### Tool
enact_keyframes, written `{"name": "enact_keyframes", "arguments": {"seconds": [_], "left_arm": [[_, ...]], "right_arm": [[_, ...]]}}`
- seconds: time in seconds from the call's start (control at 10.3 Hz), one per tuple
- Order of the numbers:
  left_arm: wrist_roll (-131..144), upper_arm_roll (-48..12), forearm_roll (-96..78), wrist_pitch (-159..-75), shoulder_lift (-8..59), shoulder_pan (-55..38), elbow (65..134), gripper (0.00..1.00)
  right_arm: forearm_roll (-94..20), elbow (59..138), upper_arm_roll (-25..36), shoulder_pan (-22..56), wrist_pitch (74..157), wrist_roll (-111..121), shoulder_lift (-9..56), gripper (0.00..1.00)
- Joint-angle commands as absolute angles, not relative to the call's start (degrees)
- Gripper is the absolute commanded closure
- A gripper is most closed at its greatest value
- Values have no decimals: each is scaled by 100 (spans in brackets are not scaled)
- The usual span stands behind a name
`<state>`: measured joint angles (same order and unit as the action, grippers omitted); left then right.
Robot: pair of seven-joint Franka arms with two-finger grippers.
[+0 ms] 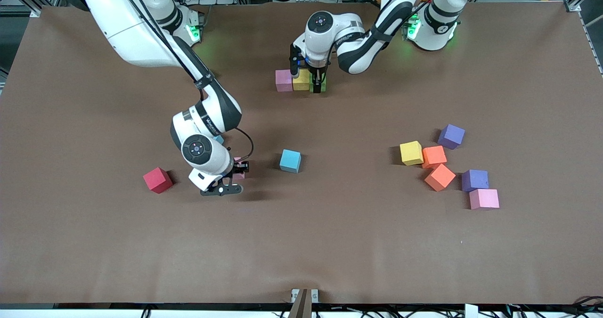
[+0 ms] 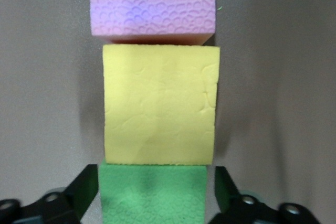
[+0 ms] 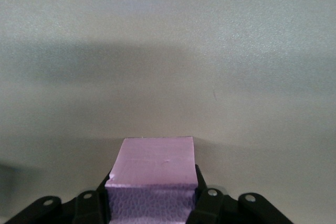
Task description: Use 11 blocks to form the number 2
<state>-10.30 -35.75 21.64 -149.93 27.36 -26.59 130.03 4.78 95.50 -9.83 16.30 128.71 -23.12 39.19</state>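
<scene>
A row of a pink block (image 1: 283,80), a yellow block (image 1: 301,80) and a green block (image 1: 323,88) lies near the robots' bases. My left gripper (image 1: 319,83) is down around the green block (image 2: 152,195), open, with a small gap at each side. The yellow block (image 2: 160,106) touches the green one, and the pink one (image 2: 152,3) comes after it. My right gripper (image 1: 239,168) is shut on another pink block (image 3: 155,161), low over the table between a red block (image 1: 158,180) and a light blue block (image 1: 290,161).
Toward the left arm's end lie a yellow block (image 1: 411,152), two orange blocks (image 1: 434,156) (image 1: 440,177), two purple blocks (image 1: 451,136) (image 1: 475,180) and a pink block (image 1: 484,199). A bit of light blue (image 1: 219,139) shows by the right arm's wrist.
</scene>
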Motion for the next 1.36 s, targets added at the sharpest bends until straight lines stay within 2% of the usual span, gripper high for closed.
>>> {"name": "enact_keyframes", "arguments": {"seconds": [0.0, 0.29, 0.68, 1.26], "left_arm": [[-835, -3595, 2312, -14986, 2602, -2646, 13034, 0], [-739, -3638, 2312, -14968, 2514, -2619, 13034, 0], [-721, -4146, 2303, -14731, 2320, -2155, 13087, 0], [-739, -6236, 2303, -13986, 2303, 268, 13035, 0]], "right_arm": [[589, 9528, -1063, 1687, 12806, -2452, 3815, 100], [589, 9369, -1063, 1942, 12683, -2724, 3788, 100], [563, 9692, -1072, 2135, 12304, -2943, 3210, 100], [519, 10247, -1090, 2662, 12479, -4059, 2857, 100]]}}
